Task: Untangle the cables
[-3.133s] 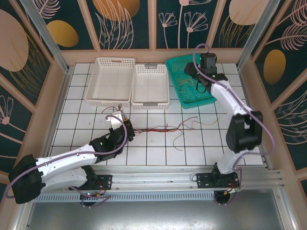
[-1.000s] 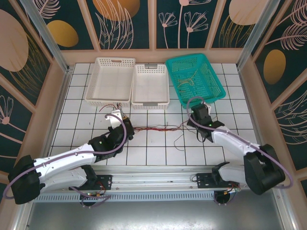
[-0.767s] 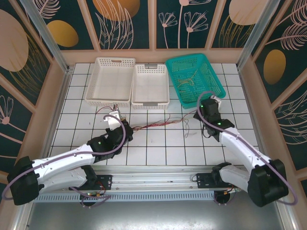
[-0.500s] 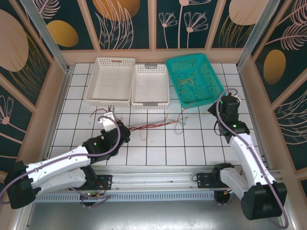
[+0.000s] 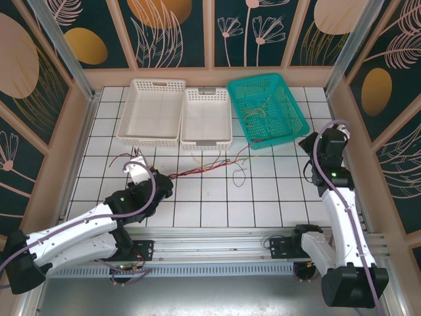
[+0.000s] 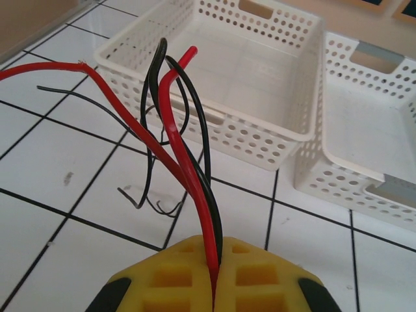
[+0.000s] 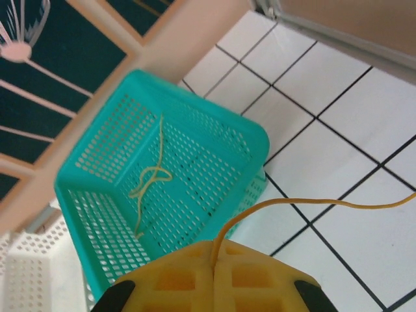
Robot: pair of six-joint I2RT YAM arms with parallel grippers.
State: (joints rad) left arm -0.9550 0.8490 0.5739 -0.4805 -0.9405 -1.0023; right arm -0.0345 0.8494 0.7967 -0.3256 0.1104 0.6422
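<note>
Cables [image 6: 208, 234], two white baskets [image 5: 148, 140], one teal basket [image 5: 281, 136]

I worked in a robot test cell, a lab rig and no home. The white tabletop [image 5: 276, 197] was ruled into black-lined squares. Wood-framed panels [image 5: 174, 33] painted with teal and gold leaves walled that tabletop in. Along its near edge ran an aluminium rail [image 5: 217, 249], where my left arm [image 5: 85, 227] and right arm [image 5: 342, 204] were bolted. At its far side sat white sorting baskets [image 5: 148, 140] and a teal basket [image 5: 281, 138].

White arms [image 5: 74, 230], black joints [image 5: 135, 197], lilac cables [image 5: 153, 192], yellow pincers [image 6: 214, 276].
</note>
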